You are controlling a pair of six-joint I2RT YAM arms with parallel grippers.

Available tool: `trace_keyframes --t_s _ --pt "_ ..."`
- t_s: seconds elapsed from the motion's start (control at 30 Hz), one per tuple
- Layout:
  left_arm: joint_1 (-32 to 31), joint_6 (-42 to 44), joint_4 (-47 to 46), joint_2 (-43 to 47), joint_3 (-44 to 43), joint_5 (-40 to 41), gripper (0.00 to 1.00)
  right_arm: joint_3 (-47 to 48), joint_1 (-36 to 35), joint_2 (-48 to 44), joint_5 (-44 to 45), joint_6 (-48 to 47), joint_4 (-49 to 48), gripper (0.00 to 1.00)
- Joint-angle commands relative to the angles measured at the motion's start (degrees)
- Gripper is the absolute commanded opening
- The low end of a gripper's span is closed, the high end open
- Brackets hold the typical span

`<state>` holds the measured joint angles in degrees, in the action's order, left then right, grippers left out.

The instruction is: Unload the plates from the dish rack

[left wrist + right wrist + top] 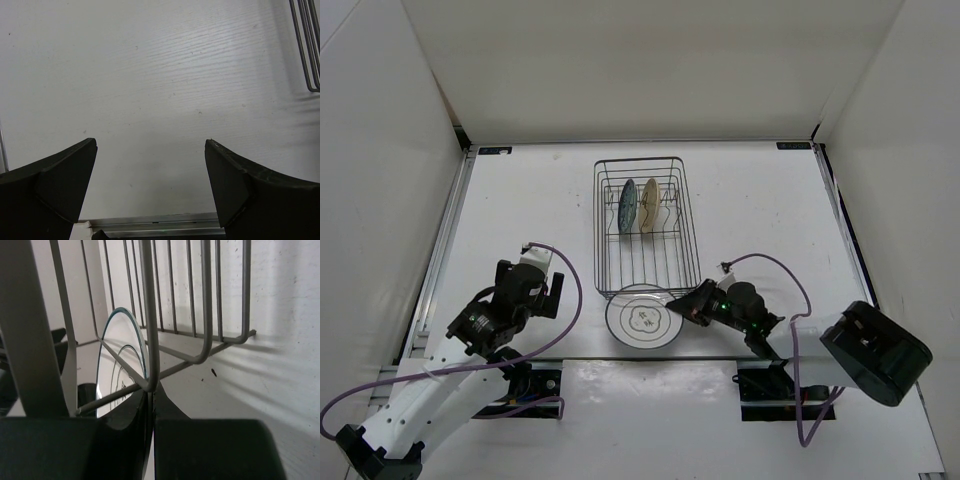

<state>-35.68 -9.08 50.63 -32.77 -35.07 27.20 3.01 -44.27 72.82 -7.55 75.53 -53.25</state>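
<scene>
At the tips of my right claw [150, 405] was the white plate [642, 321], held clear of the worktop [520, 200] with its dark rings and centre motif facing up. The fingers [125, 425] of that claw were drawn together to a thin slit. The plate's right rim ran into the slit, so the claw was clamped on the rim.

Just beyond the claw and the plate stood the dish rack [642, 262]. Its near wire edge met the plate's far rim, though I could not tell whether the two touched or merely overlapped in view. From my right wrist, the rack's wires crossed close in front of the fingers.

Farther beyond the claw, in the rack's far half, two plates stood on edge among the divider prongs. The teal-blue plate [628, 207] was on the left and the cream plate [650, 205] was just beside it on the right.

Well off to the left of my right claw, my left claw [150, 145] hung above the worktop. Its fingers were spread wide, with only the worktop surface showing between them. Ahead and to the right of that claw a corner of the rack showed, well apart from its fingertips.
</scene>
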Motion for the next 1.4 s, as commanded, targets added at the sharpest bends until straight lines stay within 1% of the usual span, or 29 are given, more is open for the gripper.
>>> trace_keyframes --t_s 0.0,0.03,0.07,0.1,0.17,0.23,0.27,0.37,0.5,0.73,0.93,0.97,1.0,1.1,1.13,1.2,1.23,1.27,1.3,1.33,1.37 --pt "0.09 -0.32 -0.09 0.52 -0.09 -0.48 1.00 -1.00 -0.11 -2.58 -3.26 -4.33 11.44 0.00" --pt "0.26 -0.32 -0.09 0.43 -0.09 -0.66 1.00 -0.29 -0.29 -4.85 -3.78 -7.64 14.12 0.00" --pt "0.17 -0.32 -0.18 0.43 -0.17 -0.57 1.00 1.55 -0.38 -5.75 -3.96 -8.81 16.67 0.00" --pt "0.17 -0.32 -0.10 0.34 -0.26 -0.74 1.00 2.00 -0.46 -6.45 -4.05 -10.12 22.00 0.00" --pt "0.26 -0.32 -0.18 0.34 -0.26 -0.83 1.00 4.18 -0.47 -9.51 -3.53 -14.42 25.90 0.00" --pt "0.26 -0.24 -0.01 0.17 -0.26 -0.75 1.00 5.34 -0.55 -11.63 -3.08 -17.42 33.01 0.00" --pt "0.17 -0.15 -0.27 0.34 -0.18 -0.83 1.00 6.39 -0.55 -12.25 -3.26 -19.35 35.04 0.00" --pt "0.26 -0.23 -0.01 0.34 -0.17 -0.75 1.00 8.59 -0.55 -11.74 -2.65 -21.21 38.48 0.00" --pt "0.26 -0.15 -0.18 0.25 -0.18 -0.75 1.00 9.56 -0.47 -7.70 -2.29 -20.07 38.14 0.00" --pt "0.26 -0.23 -0.01 -0.01 -0.35 -0.75 1.00 8.77 -0.47 3.11 -5.54 -14.63 26.29 0.00" --pt "0.26 -0.24 -0.01 0.08 -0.17 -0.75 1.00 6.67 -0.47 10.32 -4.93 -9.00 18.11 0.00" --pt "0.17 -0.23 -0.01 -0.01 -0.17 -0.75 1.00 6.66 -0.38 11.11 -4.84 -8.65 14.44 0.00" --pt "0.26 -0.32 -0.18 -0.10 -0.09 -0.75 1.00 6.40 -0.29 12.69 -4.75 -7.25 12.93 0.00" --pt "0.26 -0.24 -0.18 -0.10 -0.26 -0.92 1.00 6.49 -0.29 19.10 -6.07 -3.56 3.28 0.00" --pt "0.26 -0.32 -0.10 -0.27 -0.18 -0.83 1.00 6.49 -0.29 20.25 -6.68 -1.98 1.42 0.00" --pt "0.26 -0.23 -0.01 -0.18 -0.18 -0.92 1.00 6.49 -0.46 23.68 -6.95 -0.48 -5.60 0.00" --pt "0.26 -0.32 -0.09 -0.27 -0.09 -0.83 1.00 6.40 -0.29 27.08 -7.47 1.97 -7.37 0.00" --pt "0.26 -0.32 -0.09 -0.19 -0.09 -1.01 1.00 6.22 -0.29 28.33 -7.48 2.60 -9.22 0.00" --pt "0.26 -0.32 -0.09 -0.18 -0.17 -1.10 1.00 6.05 -0.38 29.56 -7.56 3.48 -14.63 0.00" --pt "0.26 -0.32 -0.18 -0.10 -0.09 -0.92 1.00 5.96 -0.55 31.93 -7.83 5.40 -16.42 0.00" --pt "0.17 -0.32 -0.10 -0.18 -0.09 -0.92 1.00 5.35 -0.20 34.30 -7.83 5.94 -20.53 0.00"
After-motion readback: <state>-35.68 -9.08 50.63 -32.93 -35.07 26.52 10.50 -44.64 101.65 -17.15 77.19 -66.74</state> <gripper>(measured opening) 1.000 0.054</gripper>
